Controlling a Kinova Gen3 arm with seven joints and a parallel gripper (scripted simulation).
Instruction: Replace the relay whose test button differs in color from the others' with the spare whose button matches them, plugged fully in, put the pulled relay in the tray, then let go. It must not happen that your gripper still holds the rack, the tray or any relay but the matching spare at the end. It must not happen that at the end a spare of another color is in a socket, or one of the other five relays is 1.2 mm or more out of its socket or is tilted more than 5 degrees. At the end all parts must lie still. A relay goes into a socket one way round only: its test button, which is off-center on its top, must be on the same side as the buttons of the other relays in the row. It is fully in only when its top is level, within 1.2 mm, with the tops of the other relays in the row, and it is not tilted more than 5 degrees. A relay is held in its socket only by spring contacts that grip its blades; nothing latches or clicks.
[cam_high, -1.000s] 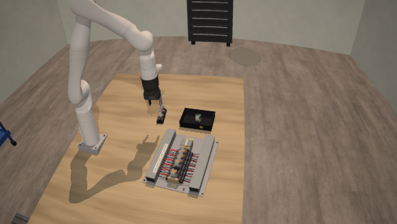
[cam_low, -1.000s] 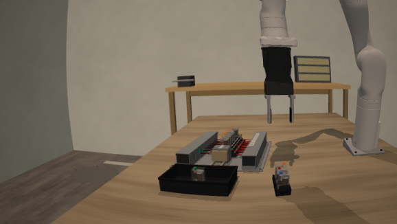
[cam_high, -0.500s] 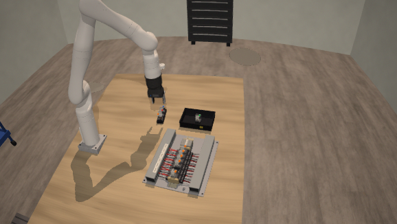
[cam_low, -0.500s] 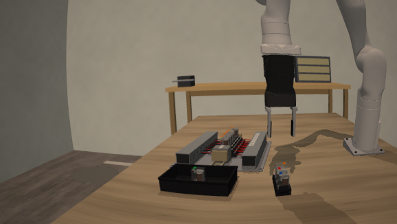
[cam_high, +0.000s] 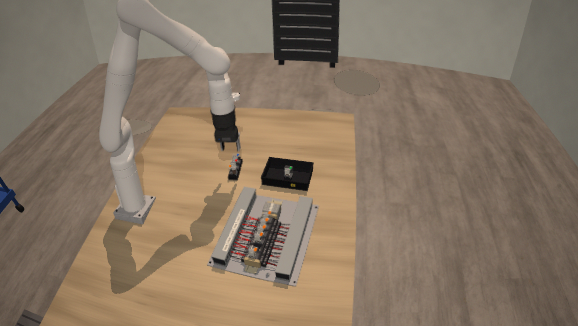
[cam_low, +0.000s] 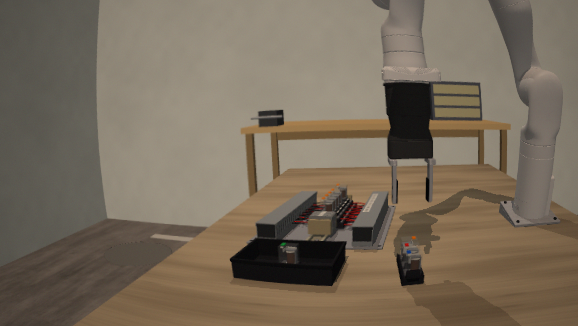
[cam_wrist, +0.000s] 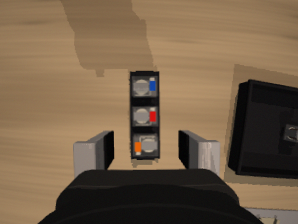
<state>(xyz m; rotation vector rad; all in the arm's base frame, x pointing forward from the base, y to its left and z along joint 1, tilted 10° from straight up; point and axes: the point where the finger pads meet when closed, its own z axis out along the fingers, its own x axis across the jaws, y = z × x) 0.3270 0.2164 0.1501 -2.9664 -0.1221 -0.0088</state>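
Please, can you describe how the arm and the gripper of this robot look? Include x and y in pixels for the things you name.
The arm (cam_high: 121, 80) (cam_low: 537, 115) is smooth and whitish, with rounded joints, thin seam lines and a grey base plate (cam_high: 121, 216) (cam_low: 552, 221). No outside cable or sleeve is visible. The gripper (cam_high: 231, 146) (cam_low: 412, 196) (cam_wrist: 146, 144) has a black body and two straight grey fingers with black pads (cam_wrist: 108, 150) on their inner sides.

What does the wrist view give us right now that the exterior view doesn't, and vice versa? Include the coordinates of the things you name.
Wrist only: a straight-down look at the spare holder (cam_wrist: 145, 101) (cam_low: 411, 276), its three buttons in line; the orange one sits on the opposite side from the red and blue.

Exterior only: the relay row (cam_low: 334, 198), both grey wire ducts (cam_low: 287, 212) (cam_low: 372, 212), the green button (cam_low: 283, 245) on the relay in the tray, and the arm's base plate (cam_low: 510, 216).

Both: the holder with its three spares, the tray (cam_wrist: 242, 127) (cam_low: 287, 272), and the open claw (cam_wrist: 146, 144) (cam_low: 412, 199).
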